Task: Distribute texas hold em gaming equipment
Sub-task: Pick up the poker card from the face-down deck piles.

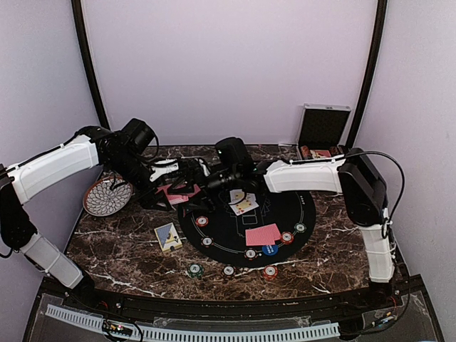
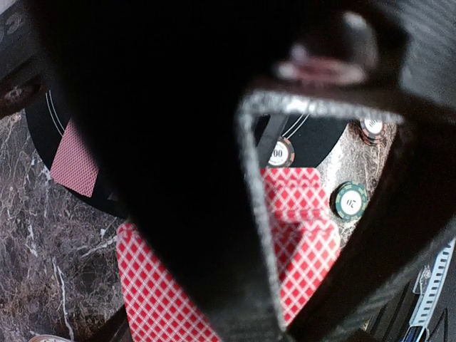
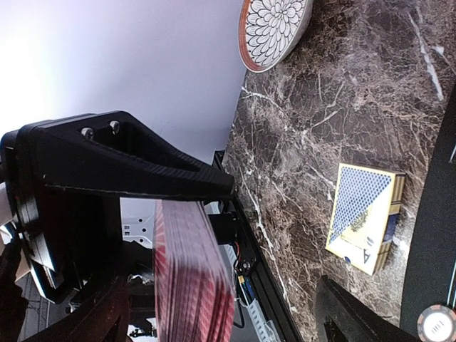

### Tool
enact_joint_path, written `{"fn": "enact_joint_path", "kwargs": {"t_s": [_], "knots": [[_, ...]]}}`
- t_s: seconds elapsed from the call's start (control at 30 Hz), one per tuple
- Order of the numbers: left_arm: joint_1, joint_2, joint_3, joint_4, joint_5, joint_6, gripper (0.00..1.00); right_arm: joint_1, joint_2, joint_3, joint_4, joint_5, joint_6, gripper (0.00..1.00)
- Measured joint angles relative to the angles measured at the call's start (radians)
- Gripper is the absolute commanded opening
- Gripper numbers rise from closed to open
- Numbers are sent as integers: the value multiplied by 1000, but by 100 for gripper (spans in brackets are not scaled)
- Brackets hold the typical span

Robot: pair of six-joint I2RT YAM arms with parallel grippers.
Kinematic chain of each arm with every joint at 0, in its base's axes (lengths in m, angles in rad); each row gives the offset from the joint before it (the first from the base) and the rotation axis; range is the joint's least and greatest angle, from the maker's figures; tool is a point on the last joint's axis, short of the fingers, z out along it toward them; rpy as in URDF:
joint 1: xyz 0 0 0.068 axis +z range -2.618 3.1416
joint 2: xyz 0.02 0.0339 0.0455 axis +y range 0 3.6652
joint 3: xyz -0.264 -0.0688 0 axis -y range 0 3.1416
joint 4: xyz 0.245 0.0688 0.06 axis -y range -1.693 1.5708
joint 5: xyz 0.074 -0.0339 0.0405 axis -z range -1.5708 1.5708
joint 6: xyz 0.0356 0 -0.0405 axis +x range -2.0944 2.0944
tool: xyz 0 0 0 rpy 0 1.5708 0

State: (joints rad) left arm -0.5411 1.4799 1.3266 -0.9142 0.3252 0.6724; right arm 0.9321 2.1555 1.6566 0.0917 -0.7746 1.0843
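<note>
My left gripper (image 1: 165, 188) is shut on a deck of red-backed playing cards (image 1: 179, 193), held above the marble left of the black mat. In the left wrist view the deck (image 2: 303, 235) lies between the dark fingers (image 2: 242, 271). My right gripper (image 1: 191, 179) reaches in from the right, open, its jaws standing wide around the deck's end. The right wrist view shows the deck (image 3: 192, 278) edge-on under the upper finger (image 3: 135, 167). On the mat (image 1: 285, 206) lie two face-up cards (image 1: 243, 203), a red-backed card (image 1: 263, 234) and several chips, among them a blue one (image 1: 269, 250).
A blue card box (image 1: 168, 236) lies on the marble left of the mat. A patterned plate (image 1: 107, 196) stands at the far left, a silver case (image 1: 324, 128) at the back right. Three chips (image 1: 195, 270) lie near the front edge.
</note>
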Motion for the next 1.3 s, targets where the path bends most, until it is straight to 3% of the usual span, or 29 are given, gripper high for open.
{"fn": "enact_joint_path", "kwargs": {"t_s": [0.5, 1.0, 1.3], "knots": [[0, 0, 0, 4, 7, 0, 0, 21, 145, 145, 57, -14, 85, 82], [-1, 1, -1, 0, 7, 0, 0, -17, 59, 40, 24, -2, 18, 74], [-1, 1, -1, 0, 7, 0, 0, -21, 31, 30, -7, 6, -3, 74]]}}
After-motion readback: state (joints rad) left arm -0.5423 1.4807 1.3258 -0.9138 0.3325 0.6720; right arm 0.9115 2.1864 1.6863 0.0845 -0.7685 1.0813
